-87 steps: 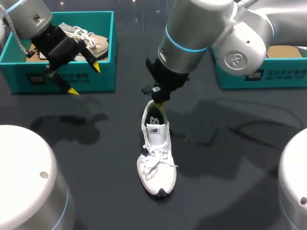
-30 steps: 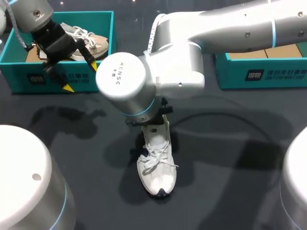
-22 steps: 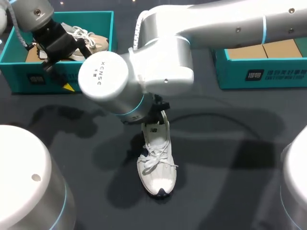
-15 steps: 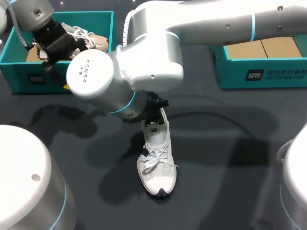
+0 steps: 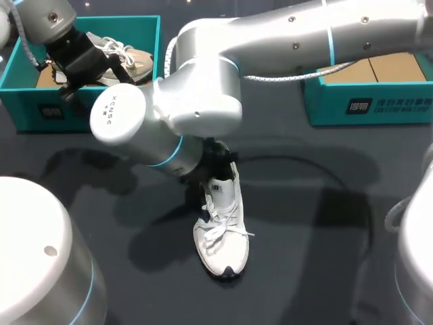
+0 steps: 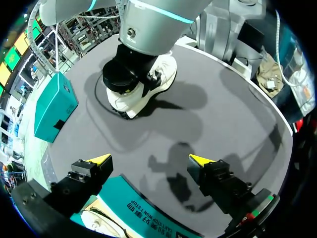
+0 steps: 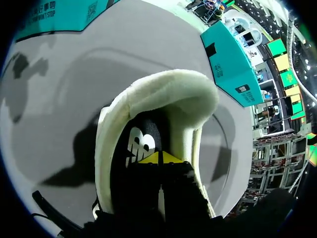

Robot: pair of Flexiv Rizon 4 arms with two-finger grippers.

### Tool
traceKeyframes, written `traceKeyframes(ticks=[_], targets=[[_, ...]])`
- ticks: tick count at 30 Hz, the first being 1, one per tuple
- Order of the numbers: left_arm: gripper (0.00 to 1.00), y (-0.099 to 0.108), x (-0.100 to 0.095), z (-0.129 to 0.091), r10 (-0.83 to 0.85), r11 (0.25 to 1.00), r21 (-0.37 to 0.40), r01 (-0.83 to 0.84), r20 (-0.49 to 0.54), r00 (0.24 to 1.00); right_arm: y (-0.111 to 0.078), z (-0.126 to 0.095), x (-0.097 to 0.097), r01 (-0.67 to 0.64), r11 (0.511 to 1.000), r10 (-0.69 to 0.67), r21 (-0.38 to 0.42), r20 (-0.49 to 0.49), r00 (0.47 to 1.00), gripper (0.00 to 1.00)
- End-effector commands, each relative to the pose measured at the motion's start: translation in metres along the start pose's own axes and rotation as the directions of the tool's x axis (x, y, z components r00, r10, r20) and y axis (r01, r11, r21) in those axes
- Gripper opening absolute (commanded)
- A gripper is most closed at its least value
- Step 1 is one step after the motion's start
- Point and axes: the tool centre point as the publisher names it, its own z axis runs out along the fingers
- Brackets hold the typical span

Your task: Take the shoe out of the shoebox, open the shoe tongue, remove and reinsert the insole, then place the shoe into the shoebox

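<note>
Right gripper [image 7: 159, 158] deeper inside padded shoe [image 5: 222, 238]

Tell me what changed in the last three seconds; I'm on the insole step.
The right arm swung across and lowered over the white shoe. The right gripper, earlier at the heel collar, now sits inside the shoe's opening, tips together. The left gripper shifted slightly over the left shoebox and stays open. The shoe has not moved.
</note>
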Motion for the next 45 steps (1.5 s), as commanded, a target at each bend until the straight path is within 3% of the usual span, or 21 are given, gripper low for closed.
traceKeyframes(ticks=[1, 4, 9, 13, 19, 25, 29, 35, 39, 45], targets=[[1.00, 0.000, 0.000, 0.000, 0.001, 1.000, -0.002, -0.001, -0.001, 1.000, -0.009, 0.011, 0.014, -0.053, 0.999, 0.053, 0.004, -0.018, 0.998, 0.00], [1.00, 0.000, 0.000, 0.000, 0.001, 1.000, -0.002, -0.001, -0.001, 1.000, -0.011, 0.006, 0.015, -0.046, 0.999, 0.046, -0.009, -0.050, 0.998, 0.00], [1.00, 0.000, 0.000, 0.000, 0.001, 1.000, -0.002, -0.001, -0.001, 1.000, -0.009, -0.022, 0.002, -0.048, 0.996, 0.043, -0.076, -0.067, 0.997, 0.00], [1.00, 0.000, 0.000, 0.000, 0.001, 1.000, -0.002, -0.001, -0.001, 1.000, -0.004, -0.031, -0.007, -0.046, 0.991, 0.037, -0.126, -0.069, 0.997, 0.00], [1.00, 0.000, 0.000, 0.000, 0.001, 1.000, -0.002, -0.001, -0.001, 1.000, 0.008, -0.022, -0.009, -0.029, 0.987, 0.014, -0.156, -0.098, 0.995, 0.00], [1.00, 0.000, 0.000, 0.000, 0.001, 1.000, -0.002, -0.001, -0.001, 1.000, 0.013, -0.002, 0.002, -0.012, 0.989, -0.006, -0.146, -0.124, 0.992, 0.00], [1.00, 0.000, 0.000, 0.000, 0.001, 1.000, -0.002, -0.001, -0.001, 1.000, 0.009, 0.013, 0.010, 0.001, 0.994, -0.015, -0.106, -0.134, 0.991, 0.00], [1.00, 0.000, 0.000, 0.000, 0.001, 1.000, -0.002, -0.001, -0.001, 1.000, -0.007, 0.020, 0.021, 0.027, 0.998, -0.038, -0.053, -0.229, 0.973, 0.00], [1.00, 0.000, 0.000, 0.000, 0.001, 1.000, -0.002, -0.001, -0.001, 1.000, -0.010, 0.004, 0.015, 0.031, 0.998, -0.045, -0.055, -0.282, 0.958, 0.00], [1.00, 0.000, 0.000, 0.000, 0.001, 1.000, -0.002, -0.001, -0.001, 1.000, 0.005, -0.026, 0.006, 0.058, 0.994, -0.085, -0.093, -0.325, 0.942, 0.00]])
